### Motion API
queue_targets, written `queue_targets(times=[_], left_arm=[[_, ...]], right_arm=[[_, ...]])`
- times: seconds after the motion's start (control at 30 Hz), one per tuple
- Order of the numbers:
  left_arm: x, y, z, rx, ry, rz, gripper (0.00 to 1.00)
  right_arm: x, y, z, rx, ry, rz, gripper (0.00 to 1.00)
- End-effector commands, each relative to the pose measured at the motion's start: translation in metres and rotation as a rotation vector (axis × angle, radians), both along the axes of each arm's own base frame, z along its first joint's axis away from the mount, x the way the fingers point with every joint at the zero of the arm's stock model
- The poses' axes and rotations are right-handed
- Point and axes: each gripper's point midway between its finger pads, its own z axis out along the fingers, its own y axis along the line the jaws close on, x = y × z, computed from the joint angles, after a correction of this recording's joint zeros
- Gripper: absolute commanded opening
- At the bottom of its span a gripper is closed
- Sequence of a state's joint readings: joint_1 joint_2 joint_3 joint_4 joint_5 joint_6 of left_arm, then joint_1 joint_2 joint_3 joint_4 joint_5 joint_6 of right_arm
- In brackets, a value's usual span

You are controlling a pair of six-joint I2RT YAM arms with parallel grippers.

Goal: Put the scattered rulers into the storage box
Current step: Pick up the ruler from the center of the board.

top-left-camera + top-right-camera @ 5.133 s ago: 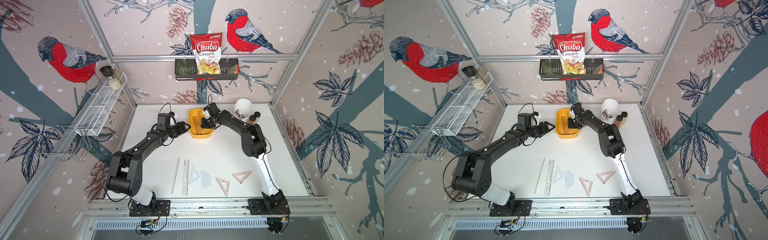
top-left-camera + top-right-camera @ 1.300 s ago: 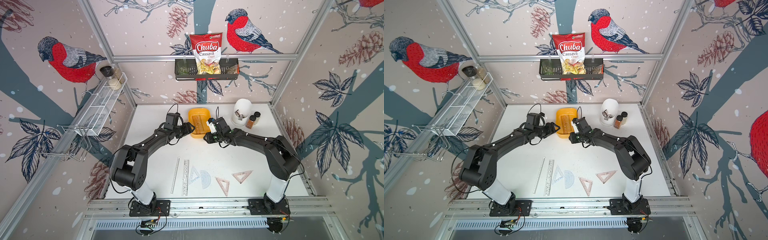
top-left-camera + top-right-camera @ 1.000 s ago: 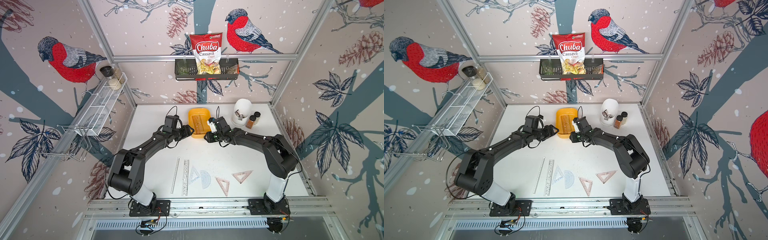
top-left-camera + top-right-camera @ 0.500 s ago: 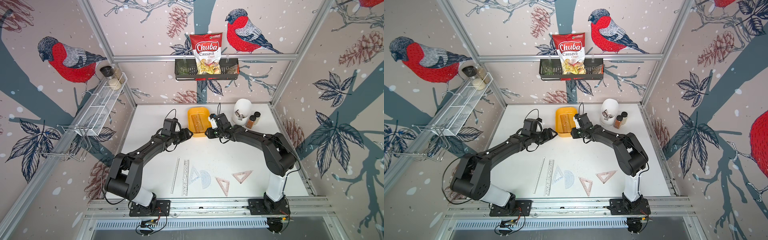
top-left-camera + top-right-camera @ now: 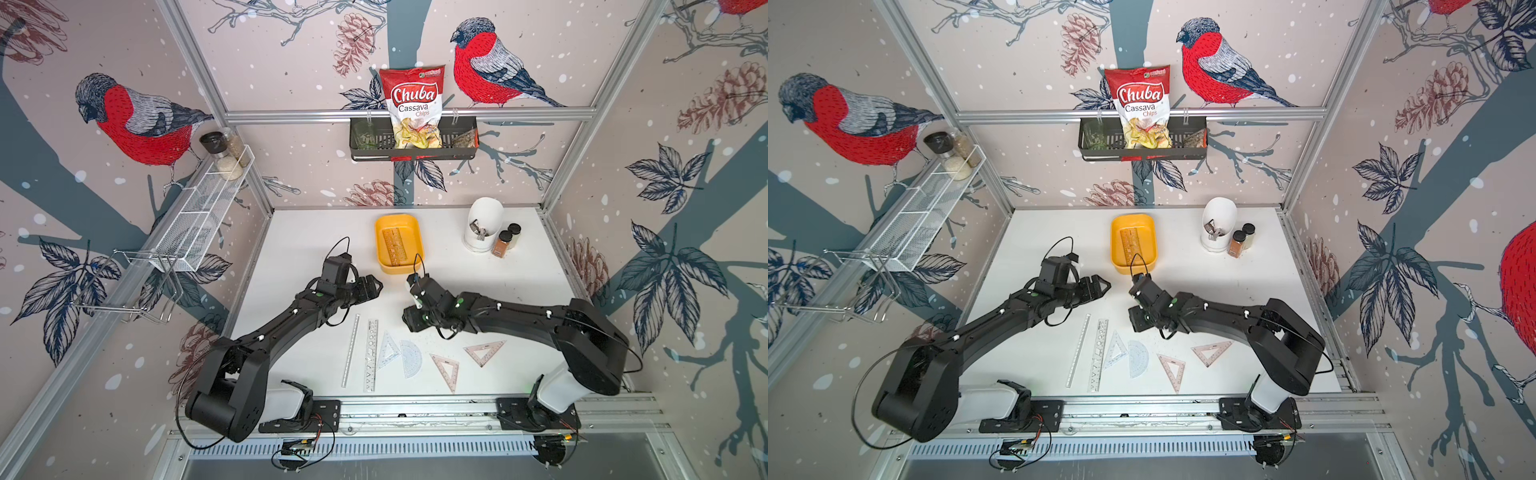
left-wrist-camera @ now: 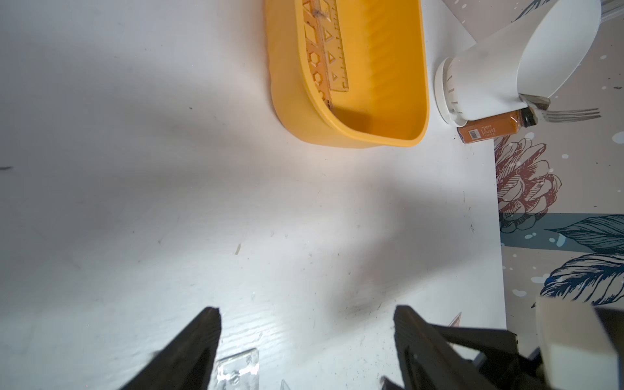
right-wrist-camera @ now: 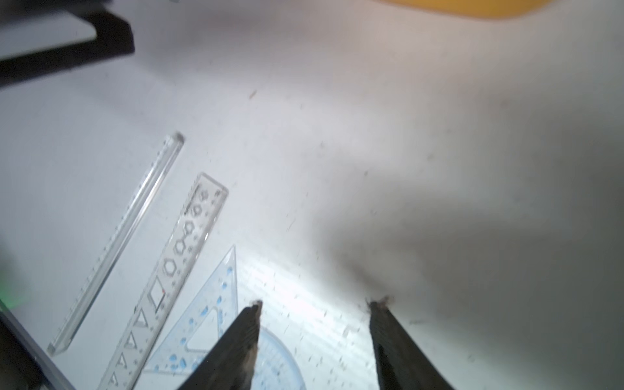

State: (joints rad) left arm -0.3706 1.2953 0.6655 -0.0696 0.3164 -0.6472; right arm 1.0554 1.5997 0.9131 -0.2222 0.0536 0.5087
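Note:
The yellow storage box (image 5: 379, 243) (image 5: 1115, 245) stands at the back middle, with pinkish rulers (image 5: 395, 246) (image 6: 326, 50) lying inside. Several rulers lie in a row near the table's front: a clear straight one (image 5: 350, 351) (image 7: 118, 243), a stencil ruler (image 5: 370, 355) (image 7: 175, 263), a blue triangle (image 5: 388, 351) (image 7: 206, 314), a protractor (image 5: 411, 357), and two pink triangles (image 5: 446, 371) (image 5: 484, 351). My left gripper (image 5: 376, 286) (image 6: 307, 317) is open and empty over bare table, left of the box's near end. My right gripper (image 5: 409, 326) (image 7: 314, 304) hangs open and empty just behind the protractor.
A white pot (image 5: 484, 224) with cutlery and two spice jars (image 5: 503, 243) stand at the back right. A black wire basket (image 5: 413, 143) with a chips bag hangs on the back wall. A white wire shelf (image 5: 199, 216) runs along the left wall.
The right gripper has moved from the box's near end toward the front rulers and opened wider. The left gripper has drawn back a little from the box and opened wider.

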Motion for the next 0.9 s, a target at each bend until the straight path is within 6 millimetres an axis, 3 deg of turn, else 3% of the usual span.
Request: queue_targets(times=[0.0, 0.13, 0.27, 0.87], left_arm=[[-0.007, 0.005, 0.0, 0.018, -0.032, 0.002, 0.87], [-0.016, 0.01, 0.004, 0.026, -0.05, -0.002, 0.9], [-0.018, 0.012, 0.01, 0.036, -0.069, -0.003, 0.93], [-0.02, 0.011, 0.01, 0.024, -0.075, -0.01, 0.95]], right_arm=[[-0.026, -0.01, -0.013, -0.049, 0.02, -0.083, 0.66], [-0.06, -0.005, -0.025, -0.087, 0.043, -0.064, 0.74], [-0.075, -0.003, -0.031, -0.132, 0.038, -0.057, 0.76], [-0.08, -0.018, -0.054, -0.271, 0.017, -0.092, 0.67]])
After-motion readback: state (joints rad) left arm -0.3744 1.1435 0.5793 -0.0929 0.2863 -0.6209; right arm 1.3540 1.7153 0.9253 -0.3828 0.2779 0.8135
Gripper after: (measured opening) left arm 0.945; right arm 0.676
